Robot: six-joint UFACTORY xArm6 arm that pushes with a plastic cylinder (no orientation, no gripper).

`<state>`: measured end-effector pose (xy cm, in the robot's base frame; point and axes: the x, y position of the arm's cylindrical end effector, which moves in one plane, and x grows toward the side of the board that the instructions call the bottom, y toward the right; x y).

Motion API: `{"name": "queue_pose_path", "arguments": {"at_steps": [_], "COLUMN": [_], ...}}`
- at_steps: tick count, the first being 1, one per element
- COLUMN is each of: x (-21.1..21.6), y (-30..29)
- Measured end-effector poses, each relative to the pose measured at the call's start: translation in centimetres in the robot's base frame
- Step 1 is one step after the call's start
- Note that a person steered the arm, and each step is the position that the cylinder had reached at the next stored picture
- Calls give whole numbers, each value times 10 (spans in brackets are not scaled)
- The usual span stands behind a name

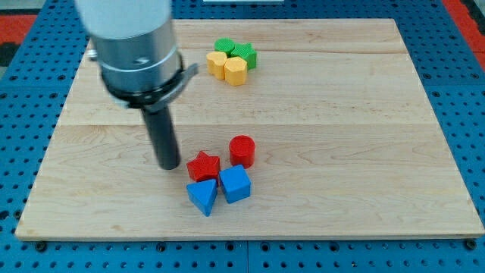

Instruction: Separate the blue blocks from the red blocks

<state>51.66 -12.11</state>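
Count on the wooden desk [364,114]: two red blocks, two blue blocks, two yellow blocks, two green blocks; eight in all.

Left to right. The arm's dark rod comes down from the view's upper left; the tip [168,166] rests on the desk just left of the red star block [203,165], close beside it, contact not resolvable. The arm carries no hand, so no open or closed state applies; only the rod shows.

Lower centre cluster: red star block, with the blue triangular block [202,196] directly below it and touching or nearly so. Right of that, the blue cube [236,183], touching the red star's lower right corner and flanking the blue triangular block. Above the cube, the red cylinder [242,151], just beside the red star, small gap to the cube. Reds and blues remain packed together.

Upper centre cluster, well apart from the first: two yellow blocks [219,64], [236,70] in front, two green blocks [224,46], [244,53] behind, all touching. Nothing lies between the tip and the red star.
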Motion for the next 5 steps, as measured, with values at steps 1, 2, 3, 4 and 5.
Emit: {"name": "queue_pose_path", "arguments": {"at_steps": [1, 2, 3, 4, 5], "x": [33, 64, 69, 46, 29], "y": [-26, 26, 79, 135, 142]}}
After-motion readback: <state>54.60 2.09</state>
